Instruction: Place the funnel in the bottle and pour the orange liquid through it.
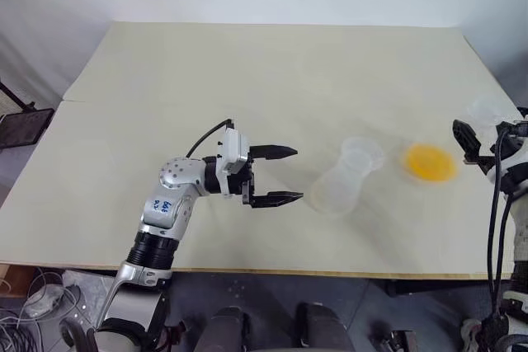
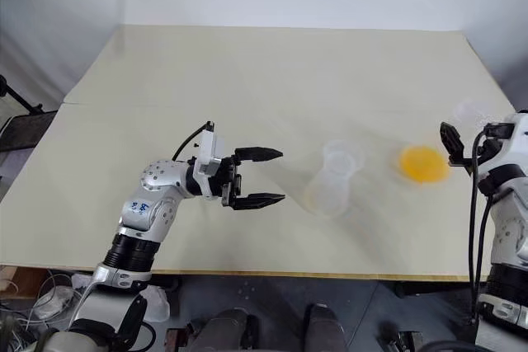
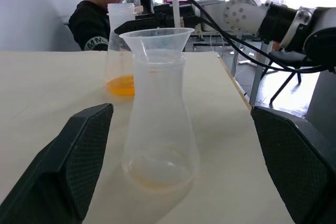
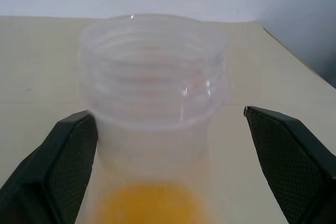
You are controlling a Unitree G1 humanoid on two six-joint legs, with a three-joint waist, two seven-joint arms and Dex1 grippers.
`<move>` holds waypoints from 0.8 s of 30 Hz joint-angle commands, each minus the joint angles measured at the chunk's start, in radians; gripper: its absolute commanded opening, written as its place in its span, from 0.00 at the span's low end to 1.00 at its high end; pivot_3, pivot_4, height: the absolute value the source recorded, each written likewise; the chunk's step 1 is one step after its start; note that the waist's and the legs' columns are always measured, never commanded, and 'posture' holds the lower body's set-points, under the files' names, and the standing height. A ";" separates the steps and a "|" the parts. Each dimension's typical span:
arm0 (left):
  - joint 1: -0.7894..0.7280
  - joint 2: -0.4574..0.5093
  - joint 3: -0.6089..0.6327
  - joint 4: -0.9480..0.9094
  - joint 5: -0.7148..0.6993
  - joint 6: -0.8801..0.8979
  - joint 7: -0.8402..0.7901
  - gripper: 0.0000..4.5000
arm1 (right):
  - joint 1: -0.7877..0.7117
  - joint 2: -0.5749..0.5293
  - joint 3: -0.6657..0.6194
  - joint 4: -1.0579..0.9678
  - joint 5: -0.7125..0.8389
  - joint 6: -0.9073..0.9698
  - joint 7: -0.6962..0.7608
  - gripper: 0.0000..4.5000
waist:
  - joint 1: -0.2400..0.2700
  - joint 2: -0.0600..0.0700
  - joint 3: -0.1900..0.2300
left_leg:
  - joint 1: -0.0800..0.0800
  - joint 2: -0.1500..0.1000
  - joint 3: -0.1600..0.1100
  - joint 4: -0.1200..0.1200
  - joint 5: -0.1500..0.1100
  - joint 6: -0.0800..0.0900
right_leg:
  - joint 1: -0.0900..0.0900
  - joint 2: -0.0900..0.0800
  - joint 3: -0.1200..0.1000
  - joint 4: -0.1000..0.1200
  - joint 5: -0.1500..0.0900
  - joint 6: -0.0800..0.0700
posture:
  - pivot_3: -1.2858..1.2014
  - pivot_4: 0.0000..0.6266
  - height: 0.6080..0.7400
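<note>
Standing between right claw (image 4: 168, 145) fingers, orange liquid (image 4: 149, 203)

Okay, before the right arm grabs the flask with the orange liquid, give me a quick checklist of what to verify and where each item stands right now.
1. Funnel seated in the bottle neck: ok, its cone rests on the rim.
2. Right gripper open: ok, jaws spread wide.
3. Flask of orange liquid between the right fingers: ok in the right wrist view; no contact yet.
4. Orange liquid contained: ok, pooled at the flask bottom, no spill visible on the table.
5. Left gripper ready to steady the bottle: open and facing it, not touching.
6. Bottle upright: ok.
</note>
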 commanded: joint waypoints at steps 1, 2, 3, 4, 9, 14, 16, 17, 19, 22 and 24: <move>-0.002 0.004 0.005 -0.021 -0.014 -0.019 0.006 1.00 | -0.039 -0.025 0.000 0.024 -0.009 -0.030 0.004 0.91 | 0.001 0.000 0.000 | 0.000 0.000 0.000 0.000 0.000 0.000 | 0.000 0.000 0.000 0.000 0.000 0.000 | 0.52 0.24 1.00; -0.002 0.005 0.005 -0.020 -0.014 -0.021 0.007 1.00 | -0.043 -0.022 0.000 0.027 -0.008 -0.038 0.009 0.86 | 0.002 0.000 0.000 | 0.000 0.000 0.000 0.000 0.000 0.000 | 0.000 0.000 0.000 0.000 0.000 0.000 | 0.52 0.24 1.00; -0.003 0.005 0.005 -0.019 -0.014 -0.022 0.007 1.00 | -0.045 -0.020 0.000 0.028 -0.008 -0.044 0.012 0.80 | 0.003 0.000 0.000 | 0.000 0.000 0.000 0.000 0.000 0.000 | 0.000 0.000 0.000 0.000 0.000 0.000 | 0.52 0.24 1.00; -0.003 0.006 0.005 -0.018 -0.013 -0.023 0.008 1.00 | -0.046 -0.019 0.000 0.028 -0.008 -0.046 0.012 0.72 | 0.004 0.000 0.000 | -0.001 0.000 -0.001 0.000 0.000 0.000 | 0.000 0.000 0.000 0.000 0.000 0.000 | 0.52 0.24 1.00; -0.008 0.004 0.006 -0.008 -0.010 -0.032 0.012 1.00 | -0.024 -0.007 -0.013 -0.025 0.008 -0.032 -0.005 0.55 | 0.004 0.000 0.000 | -0.001 0.000 -0.001 0.000 0.000 0.000 | 0.000 -0.001 0.000 -0.001 0.000 0.001 | 0.52 0.24 1.00; -0.015 -0.002 0.004 0.016 -0.007 -0.048 0.012 1.00 | 0.049 0.008 -0.016 -0.249 0.033 0.026 -0.051 0.55 | 0.004 0.000 0.000 | -0.001 0.000 -0.001 0.000 0.000 0.000 | 0.000 -0.001 -0.001 -0.001 0.000 0.001 | 0.52 0.24 1.00; -0.019 -0.005 0.002 0.035 -0.005 -0.058 0.009 1.00 | 0.086 0.005 -0.003 -0.368 0.029 0.074 -0.084 0.55 | 0.004 0.001 0.000 | -0.001 0.000 -0.001 0.000 0.000 0.000 | 0.000 0.000 -0.001 -0.001 0.000 0.001 | 0.52 0.24 1.00; -0.024 -0.008 0.000 0.051 -0.002 -0.068 0.007 1.00 | 0.114 -0.002 0.009 -0.446 0.012 0.108 -0.108 0.55 | 0.004 0.001 0.000 | -0.002 0.000 -0.001 0.000 0.000 0.000 | 0.000 -0.001 -0.001 -0.002 0.000 0.001 | 0.52 0.24 1.00; -0.035 -0.015 -0.004 0.084 0.002 -0.084 0.000 1.00 | 0.170 -0.022 0.040 -0.576 -0.028 0.172 -0.139 0.55 | 0.006 0.001 0.000 | -0.002 0.000 -0.002 0.000 0.000 0.000 | 0.000 0.000 -0.001 -0.001 0.000 0.001 | 0.52 0.24 1.00; -0.051 -0.024 -0.010 0.124 0.006 -0.105 -0.011 1.00 | 0.233 -0.039 0.071 -0.743 -0.064 0.260 -0.179 0.55 | 0.007 0.001 0.000 | -0.002 0.000 -0.002 0.000 0.000 0.000 | 0.000 0.000 -0.001 -0.002 0.000 0.001 | 0.52 0.24 1.00; -0.065 -0.034 -0.016 0.157 0.010 -0.124 -0.024 1.00 | 0.261 -0.035 0.087 -0.883 -0.071 0.351 -0.228 0.55 | 0.009 0.001 0.000 | -0.002 -0.001 -0.002 0.000 0.000 0.000 | 0.000 -0.001 -0.001 -0.002 0.000 0.001 | 0.52 0.24 1.00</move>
